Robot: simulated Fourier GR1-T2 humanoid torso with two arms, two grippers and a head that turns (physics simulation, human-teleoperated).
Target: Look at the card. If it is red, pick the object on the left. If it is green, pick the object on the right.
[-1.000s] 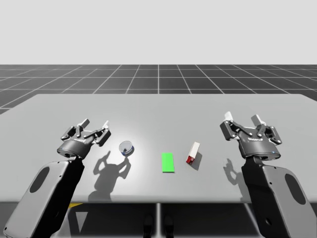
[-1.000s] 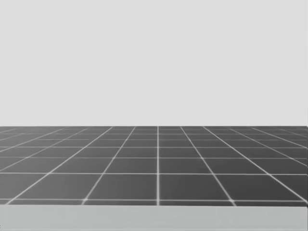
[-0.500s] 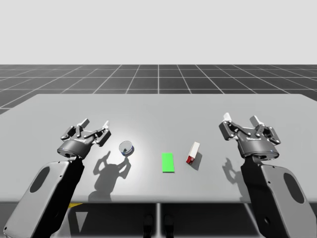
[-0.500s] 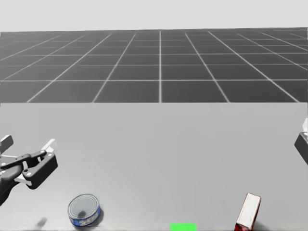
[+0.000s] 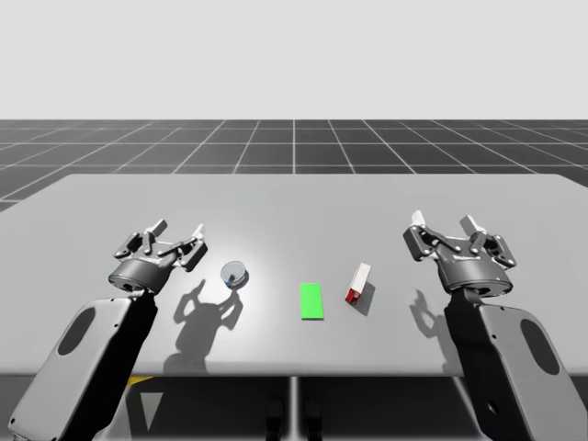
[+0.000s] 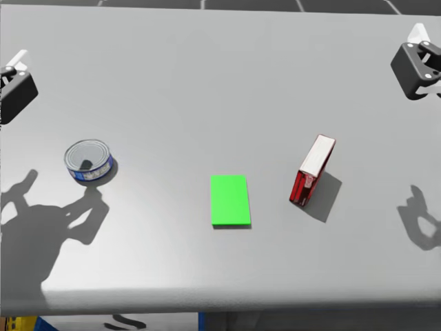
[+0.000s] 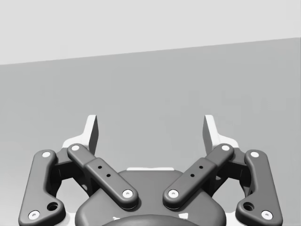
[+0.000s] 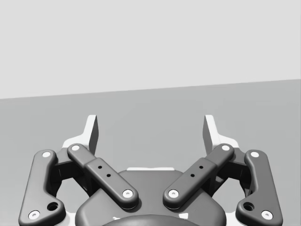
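Note:
A green card [image 5: 312,300] [image 6: 229,200] lies flat near the table's front middle. To its left stands a short blue can [image 5: 235,274] [image 6: 88,160] with a silver top. To its right lies a red and white box [image 5: 357,283] [image 6: 313,169]. My left gripper [image 5: 175,235] [image 7: 150,129] hovers open, left of the can and apart from it. My right gripper [image 5: 447,227] [image 8: 150,129] hovers open, right of the box, with nothing between its fingers.
The grey table [image 5: 294,211] [image 6: 207,69] stretches wide behind the objects. Its front edge [image 6: 220,296] runs close below the card. Shadows of both grippers fall on the tabletop beside the can and the box.
My head has turned down, so the card, can and box now sit in full sight. My right gripper has drifted slightly left; the left arm has barely moved.

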